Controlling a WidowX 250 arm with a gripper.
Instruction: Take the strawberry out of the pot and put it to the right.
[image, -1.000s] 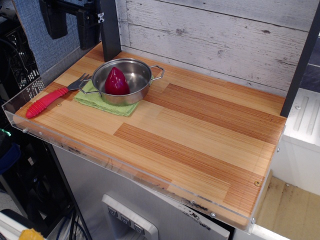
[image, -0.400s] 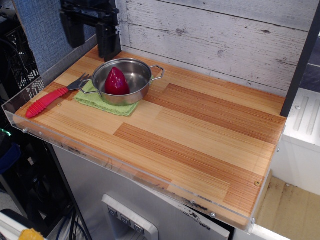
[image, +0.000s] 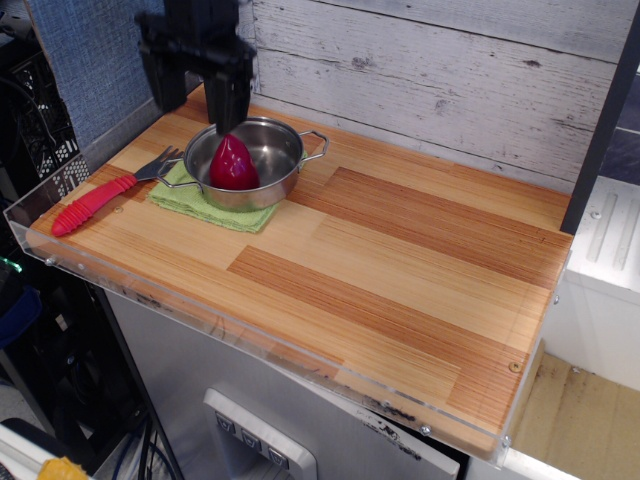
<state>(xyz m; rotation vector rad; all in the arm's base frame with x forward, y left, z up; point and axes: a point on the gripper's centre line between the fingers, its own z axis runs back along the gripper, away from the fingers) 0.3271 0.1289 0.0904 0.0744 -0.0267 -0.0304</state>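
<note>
The strawberry (image: 233, 164), a glossy dark-red cone with its tip up, stands in the left part of the shiny steel pot (image: 246, 163). The pot sits on a green cloth (image: 208, 205) at the back left of the wooden table. My black gripper (image: 197, 102) hangs above the pot's left rim, just above and left of the strawberry. Its two fingers stand apart, open and empty. The right finger's tip (image: 226, 113) is close over the strawberry's tip.
A red-handled fork (image: 100, 196) lies left of the pot, its tines under the pot's handle. A white plank wall (image: 430, 70) runs behind the table. A clear raised lip (image: 250, 345) edges the table's front and left. Bare wood (image: 400, 260) lies right of the pot.
The gripper has moved right and down from the back left corner to just above the pot's left side. The strawberry and the pot have not moved.
</note>
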